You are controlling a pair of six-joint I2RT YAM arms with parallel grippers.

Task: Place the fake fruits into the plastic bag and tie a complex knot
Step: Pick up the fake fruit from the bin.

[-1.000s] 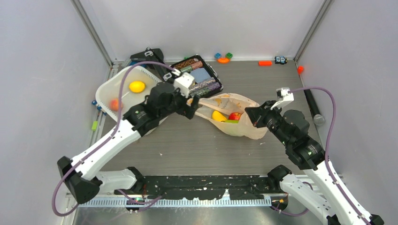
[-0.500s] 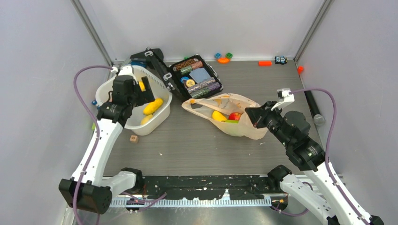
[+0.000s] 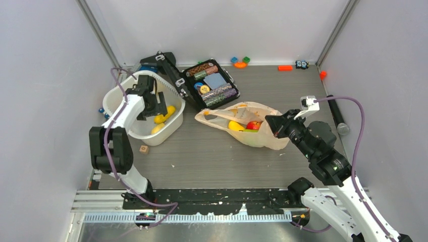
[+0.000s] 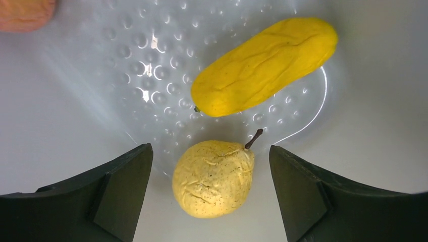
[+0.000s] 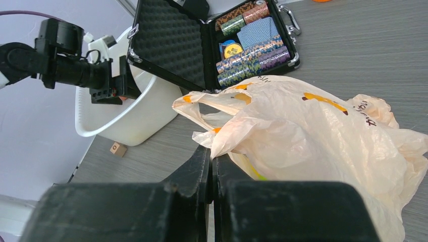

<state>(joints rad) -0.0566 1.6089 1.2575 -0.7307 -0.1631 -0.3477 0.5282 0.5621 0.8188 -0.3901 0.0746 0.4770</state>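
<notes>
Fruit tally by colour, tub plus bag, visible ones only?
Yellow: 3, long fruit and pear in white tub, yellow fruit in plastic bag
Red: 1, apple in bag
Green: 1, green fruit in bag, mostly hidden
Orange: 1, orange fruit in tub, cut off
Total: 6

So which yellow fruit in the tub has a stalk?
The speckled yellow pear, lying between the jaws of the open left gripper, has a brown stalk. The long yellow fruit beside it has none.

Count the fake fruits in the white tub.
3: a long yellow one, a yellow pear just below it, and an orange one cut off at the left wrist view's corner. More may be hidden.
</notes>
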